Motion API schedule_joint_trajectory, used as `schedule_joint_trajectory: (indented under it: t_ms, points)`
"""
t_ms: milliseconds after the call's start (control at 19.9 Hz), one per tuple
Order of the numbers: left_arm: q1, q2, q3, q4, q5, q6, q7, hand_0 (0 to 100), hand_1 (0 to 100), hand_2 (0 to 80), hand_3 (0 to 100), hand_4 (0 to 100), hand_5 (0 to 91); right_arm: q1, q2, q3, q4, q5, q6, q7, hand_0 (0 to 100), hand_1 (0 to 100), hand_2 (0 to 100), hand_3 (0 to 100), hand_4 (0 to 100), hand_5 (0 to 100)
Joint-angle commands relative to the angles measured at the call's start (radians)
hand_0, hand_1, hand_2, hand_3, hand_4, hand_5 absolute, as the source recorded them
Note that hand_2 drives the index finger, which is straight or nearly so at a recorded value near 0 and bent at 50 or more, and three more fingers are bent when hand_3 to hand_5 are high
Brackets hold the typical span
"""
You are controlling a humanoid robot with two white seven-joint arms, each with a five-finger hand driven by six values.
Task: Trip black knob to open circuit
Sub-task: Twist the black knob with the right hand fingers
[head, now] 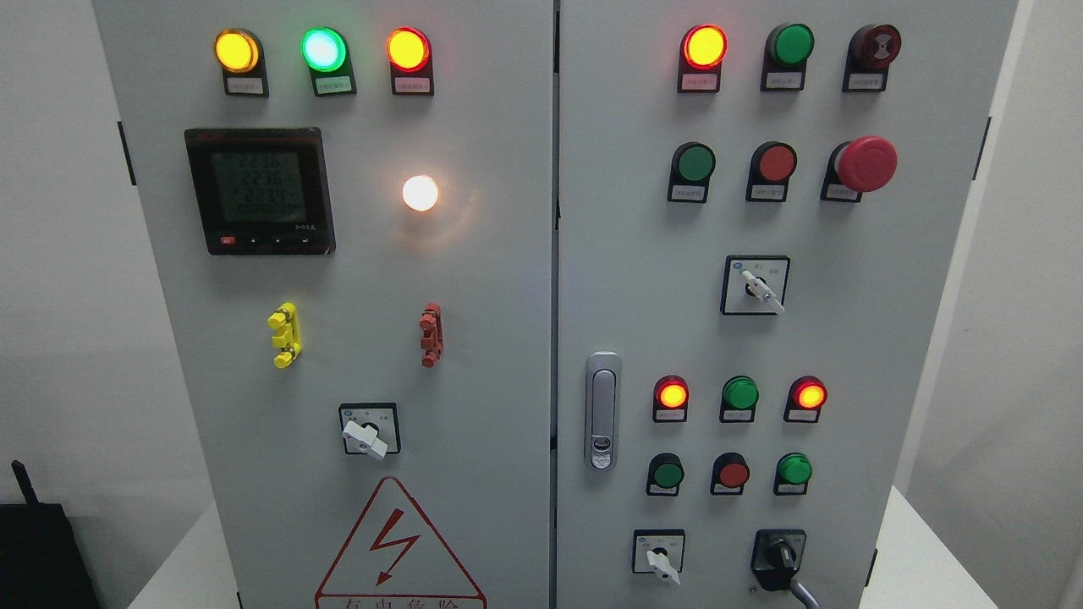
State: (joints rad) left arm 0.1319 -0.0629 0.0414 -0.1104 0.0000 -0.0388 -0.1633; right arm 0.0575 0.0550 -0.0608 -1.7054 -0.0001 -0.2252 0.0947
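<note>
Hands: neither of your 2 hands shows in the head view, so you can't tell whether the fingers are wide, narrow or holding anything.
Black knob: low on the right door, bottom right corner, nearest the lower edge, with a grey cable trailing off beneath it. Untouched as far as you can see, so the trip looks not yet done.
Wrong-switch risk: a white-handled selector sits just to its left, and 2 more like it, one mid-right and one on the left door. Come in blind from below and you could turn the wrong one.
Snag risk: that cable hangs close under the knob; fingers rising from beneath may catch it.
Stray-press risk: the green, red and green buttons sit just above the knob. Overshoot and you press one.
Far hazard: the red mushroom stop is well clear up top, little danger there.
</note>
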Motion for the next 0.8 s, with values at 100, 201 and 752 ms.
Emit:
schedule_joint_trajectory:
  t_ms: [100,201,752]
  points:
    - [0.0,0.0,0.0,0.0,-0.023,0.0,-0.001,12,39,0.0,0,0,0.0,-0.001,0.002,0.016,0.001,-0.001,0.001,0.002,0,0,0,100,100,100]
    - [0.0,0.0,0.0,0.0,-0.023,-0.001,-0.001,12,39,0.0,0,0,0.0,-0.001,0.002,0.016,0.001,-0.001,0.0,0.002,0,0,0,100,100,100]
    - [0.0,0.0,0.0,0.0,-0.023,-0.001,-0.001,12,39,0.0,0,0,0.0,-0.007,0.002,0.024,0.001,-0.001,0.0,0.005,0,0,0,100,100,100]
